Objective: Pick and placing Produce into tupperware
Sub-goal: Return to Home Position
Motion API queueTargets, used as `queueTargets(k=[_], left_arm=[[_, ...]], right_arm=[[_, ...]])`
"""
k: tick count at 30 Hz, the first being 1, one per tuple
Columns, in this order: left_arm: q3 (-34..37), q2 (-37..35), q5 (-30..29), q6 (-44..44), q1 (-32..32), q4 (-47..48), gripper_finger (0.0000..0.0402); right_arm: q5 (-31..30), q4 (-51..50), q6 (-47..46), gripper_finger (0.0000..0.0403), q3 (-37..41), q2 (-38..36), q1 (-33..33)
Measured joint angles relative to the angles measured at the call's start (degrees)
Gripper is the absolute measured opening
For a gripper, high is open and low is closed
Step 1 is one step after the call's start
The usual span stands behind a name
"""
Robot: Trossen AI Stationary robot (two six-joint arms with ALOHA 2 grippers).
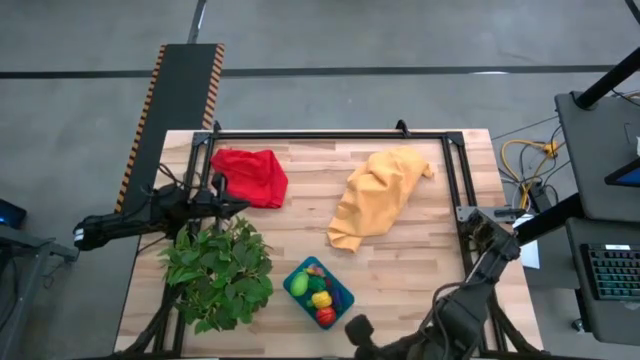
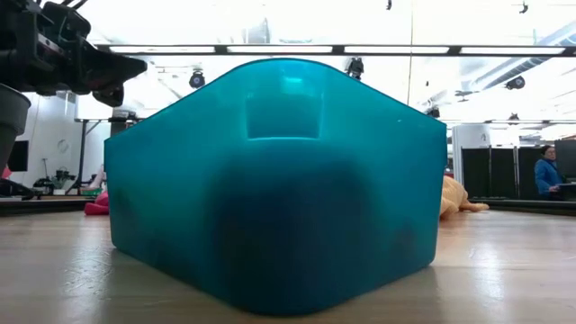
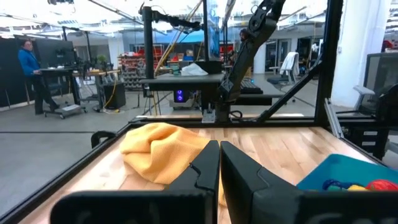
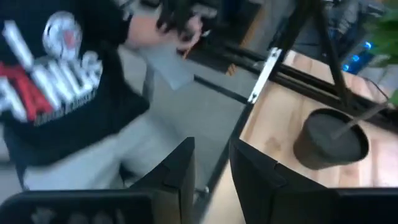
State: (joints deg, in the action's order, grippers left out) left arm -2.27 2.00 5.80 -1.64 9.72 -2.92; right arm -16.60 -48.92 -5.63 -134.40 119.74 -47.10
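The teal tupperware [image 1: 344,297] stands near the table's near edge, midway along it, and fills the low view [image 2: 279,180]. Several small produce pieces [image 1: 320,296] lie in it, in green, yellow and red. They also show in the left wrist view [image 3: 356,185]. My left gripper [image 1: 243,207] is shut and empty, above the table's left side between the red cloth and the plant. My right gripper [image 1: 355,328] is open and empty at the table's near edge, just right of the tupperware. Its wrist view [image 4: 211,168] looks out past that edge.
A leafy green plant [image 1: 218,272] in a dark pot [image 4: 329,146] stands at the near left. A red cloth [image 1: 250,175] lies at the far left and a yellow-orange cloth [image 1: 375,198] in the middle. A black frame [image 1: 330,135] borders the table. A person [image 4: 56,93] stands beyond the near edge.
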Motion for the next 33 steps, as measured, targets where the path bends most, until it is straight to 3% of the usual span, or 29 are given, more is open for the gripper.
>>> queueTargets(k=[4, 6, 9, 13, 20, 25, 33], left_arm=[[-1.08, -0.02, 0.0, -0.01, 0.0, -0.03, 0.0], [-1.46, -0.02, 0.0, -0.01, 0.01, 0.15, 0.0], [-1.78, -0.12, 0.02, 0.94, 0.01, 0.04, 0.0], [-1.8, -0.32, -0.02, 2.8, 0.01, 0.06, 0.0], [-1.81, -0.35, -0.03, 2.83, 0.01, -0.74, 0.0], [-1.83, -0.4, -0.04, 2.83, 0.01, -1.24, 0.0], [-1.83, -0.28, -0.04, 2.81, -0.01, -1.44, 0.0]], right_arm=[[1.01, -5.91, 10.73, 0.0083, 0.31, -3.24, -0.12], [5.82, -6.03, 16.55, 0.0078, 1.3, -5.43, 0.07], [14.19, -6.14, 17.47, 0.007, 4.92, -8.89, 2.07], [18.24, -2.67, 16.0, 0.0063, 12.25, -15.12, 4.76], [17.91, 3.16, 14.91, 0.0055, 29.45, -31.22, 7.63], [10.82, 11.22, 13.03, 0.0052, 45.2, -46.55, 8.23], [7.22, 22.33, 12.22, 0.0052, 72.97, -71.27, 8.21]])
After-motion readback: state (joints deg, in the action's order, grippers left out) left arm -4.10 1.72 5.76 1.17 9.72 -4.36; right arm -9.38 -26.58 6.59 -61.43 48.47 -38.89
